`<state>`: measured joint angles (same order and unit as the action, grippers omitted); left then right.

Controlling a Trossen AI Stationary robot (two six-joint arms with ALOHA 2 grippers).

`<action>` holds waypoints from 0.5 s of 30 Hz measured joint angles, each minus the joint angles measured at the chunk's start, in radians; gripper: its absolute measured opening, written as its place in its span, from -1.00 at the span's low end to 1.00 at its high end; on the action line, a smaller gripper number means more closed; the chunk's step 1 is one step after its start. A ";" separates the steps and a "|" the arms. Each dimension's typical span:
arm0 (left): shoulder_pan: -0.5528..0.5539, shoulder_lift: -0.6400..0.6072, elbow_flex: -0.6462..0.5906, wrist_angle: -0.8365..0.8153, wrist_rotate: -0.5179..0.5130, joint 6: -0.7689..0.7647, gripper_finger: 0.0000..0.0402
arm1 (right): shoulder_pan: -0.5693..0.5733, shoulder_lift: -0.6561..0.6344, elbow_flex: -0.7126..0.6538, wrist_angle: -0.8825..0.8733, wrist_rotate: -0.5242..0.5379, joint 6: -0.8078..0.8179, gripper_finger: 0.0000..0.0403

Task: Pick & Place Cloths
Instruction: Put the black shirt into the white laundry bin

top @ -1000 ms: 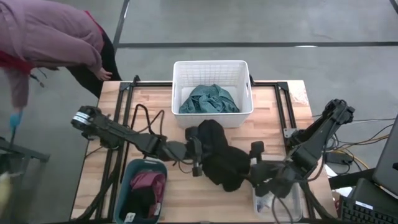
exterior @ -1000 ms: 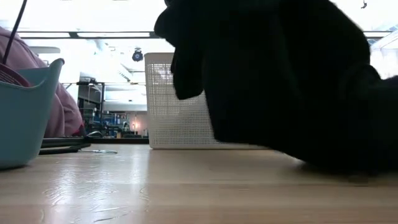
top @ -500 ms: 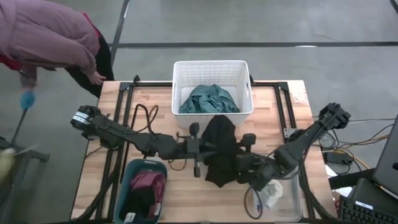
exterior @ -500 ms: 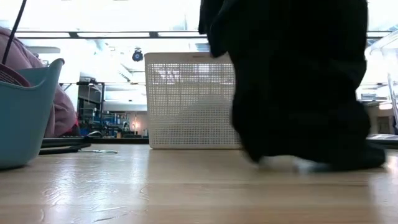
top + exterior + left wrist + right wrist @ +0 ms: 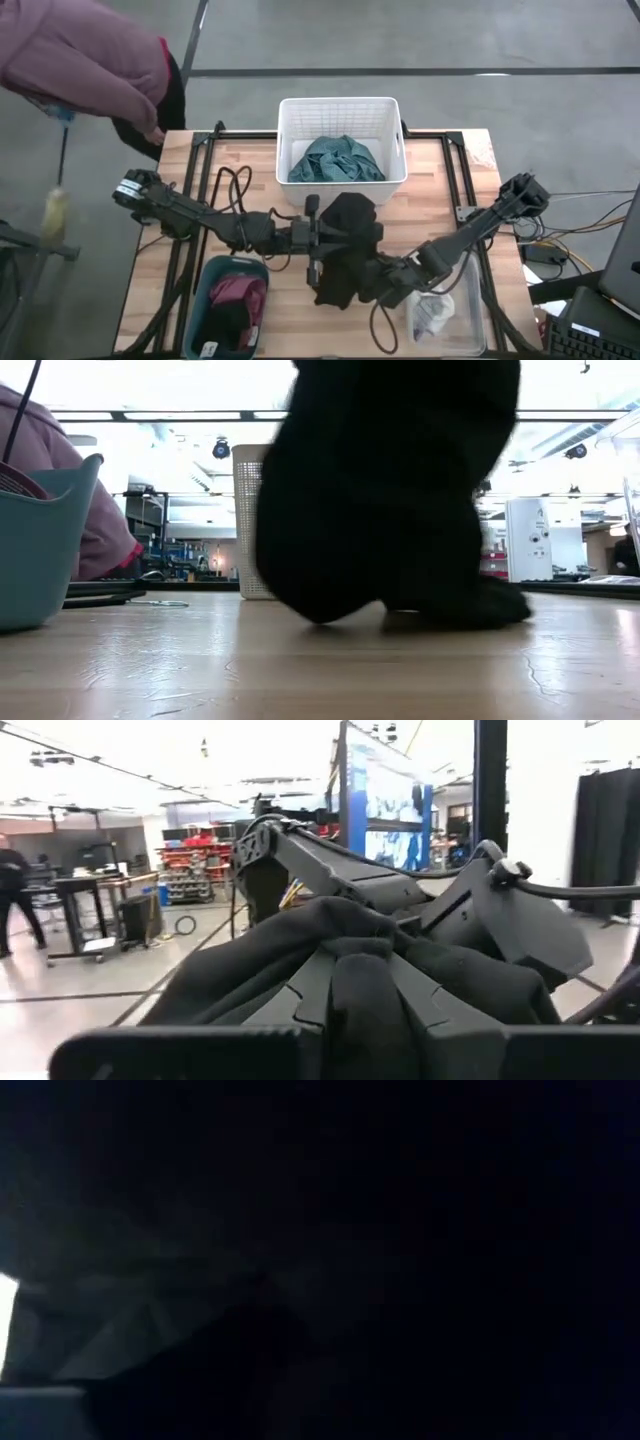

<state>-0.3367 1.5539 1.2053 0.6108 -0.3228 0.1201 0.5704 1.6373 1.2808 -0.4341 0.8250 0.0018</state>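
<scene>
The large black cloth [image 5: 347, 250] hangs bunched at the table's middle, just in front of the white basket, and its lower end [image 5: 400, 608] rests on the wood. My left gripper [image 5: 328, 236] reaches in from the left and is shut on the cloth's upper part. My right gripper [image 5: 378, 284] is low against the cloth's right near side. Its wrist view is covered in black, so how it meets the cloth is hidden. The large teal cloth [image 5: 336, 160] lies in the white basket [image 5: 395, 140]. Maroon and dark pieces [image 5: 238, 300] lie in the teal tub [image 5: 205, 290]. My left gripper pinches a bunched fold [image 5: 352, 982] at the black cloth's upper part between its two fingers [image 5: 312, 1000]. It comes in level from the table's left. Several layers are gathered there. The cloth hangs below the hold with its lower end [image 5: 332, 292] on the table.
A person in a mauve top [image 5: 90, 55] bends at the table's far left corner. A clear bin [image 5: 450, 315] with a white piece stands at the near right. Cables [image 5: 235, 190] run along the left arm. Bare wood [image 5: 440, 180] lies right of the basket.
The right gripper has moved toward the table's left and far edge, in under the black cloth. The cloth, spread rightward over the table a second ago, is gathered into a narrower hanging bunch, and its lower end has swung left. The left gripper has kept its hold.
</scene>
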 joint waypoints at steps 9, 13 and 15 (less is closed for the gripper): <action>0.000 -0.001 0.001 0.015 0.069 -0.042 -0.69 | -0.035 -0.056 0.006 0.036 0.029 -0.082 -0.89; -0.001 -0.003 0.003 0.005 0.143 -0.066 -0.68 | -0.035 -0.124 0.006 0.062 0.073 -0.142 -0.93; -0.003 -0.003 0.003 -0.008 0.190 -0.072 -0.67 | -0.035 -0.171 0.006 0.082 0.089 -0.189 -0.93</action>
<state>-0.3392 1.5509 1.2083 0.6029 -0.1328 0.0479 0.5354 1.4659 1.2867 -0.3519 0.9138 -0.1873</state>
